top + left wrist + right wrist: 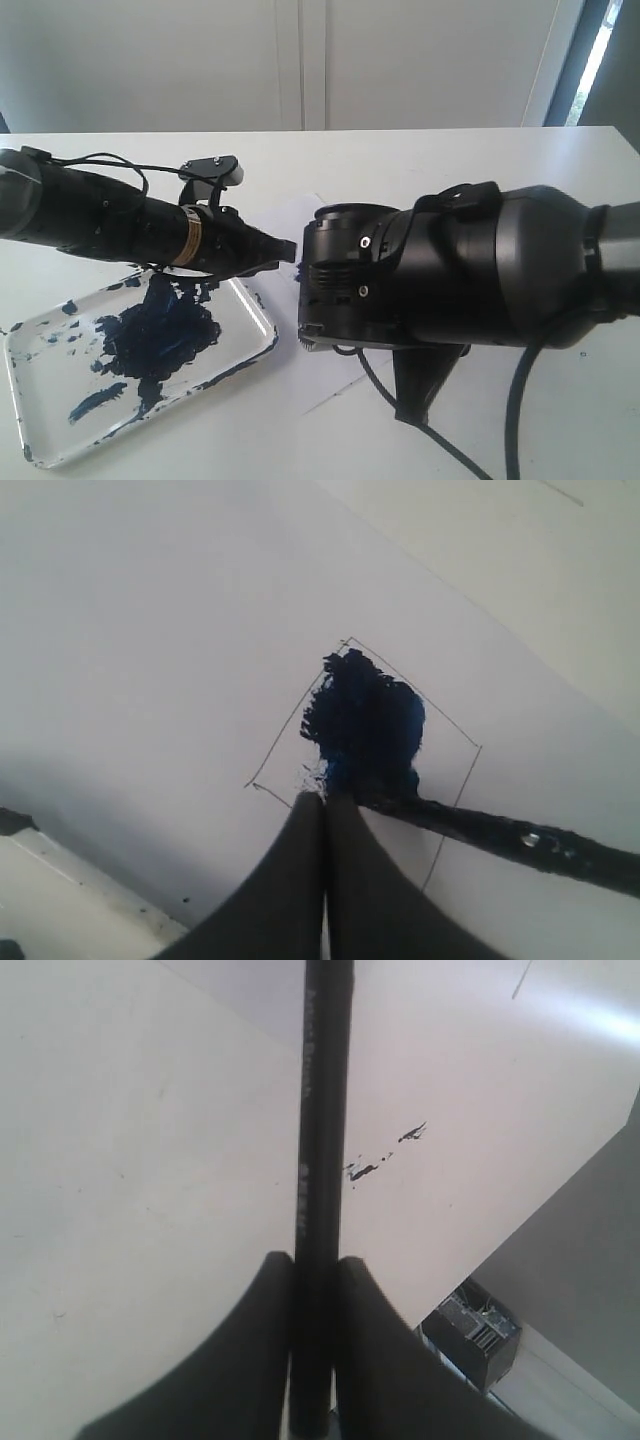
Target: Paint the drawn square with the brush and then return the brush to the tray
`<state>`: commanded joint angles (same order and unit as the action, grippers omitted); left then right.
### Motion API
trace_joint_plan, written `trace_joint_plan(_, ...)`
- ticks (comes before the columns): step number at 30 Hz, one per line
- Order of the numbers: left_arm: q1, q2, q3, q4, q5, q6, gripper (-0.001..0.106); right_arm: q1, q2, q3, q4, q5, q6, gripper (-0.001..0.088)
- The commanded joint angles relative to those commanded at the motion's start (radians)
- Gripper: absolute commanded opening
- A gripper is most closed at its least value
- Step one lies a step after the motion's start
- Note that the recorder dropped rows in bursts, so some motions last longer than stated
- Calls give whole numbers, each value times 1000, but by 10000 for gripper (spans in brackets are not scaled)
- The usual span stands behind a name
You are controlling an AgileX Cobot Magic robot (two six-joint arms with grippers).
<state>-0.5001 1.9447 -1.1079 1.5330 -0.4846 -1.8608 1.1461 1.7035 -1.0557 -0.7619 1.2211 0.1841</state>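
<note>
Near left in the exterior view, the tray [40,400] lies below the left arm [100,215]. Left wrist: the left gripper [323,815], jaws together, sits at the edge of the drawn square [365,725], the brush [520,838] tip on its blue blot. Right wrist: the right gripper [316,1268] clamps the brush shaft

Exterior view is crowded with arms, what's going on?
The right gripper is clamped on the long thin black brush, whose blue-coated tip lies on the thin-lined drawn square on the white paper sheet. A dark blue blot covers only part of it. The left gripper is closed and empty, tips beside the outline. The shallow white paint-smeared tray has no brush in it.
</note>
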Motion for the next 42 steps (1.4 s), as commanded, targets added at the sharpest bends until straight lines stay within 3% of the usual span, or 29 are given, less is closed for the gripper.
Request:
trace_joint_plan(7, 0, 33, -45, 56, 60, -71, 0, 0, 0, 0, 5, 0, 0, 0)
trace_joint_plan(18, 0, 113, -104, 208, 28, -254, 0, 0, 0, 0, 47, 0, -7, 0)
trace_joint_plan(30, 0, 119, -114, 211, 15, -252, 0, 57, 0, 0, 58, 0, -28, 0)
trace_joint_plan(42, 15, 119, -143, 211, 21, -252, 0, 49, 0, 0, 44, 0, -28, 0)
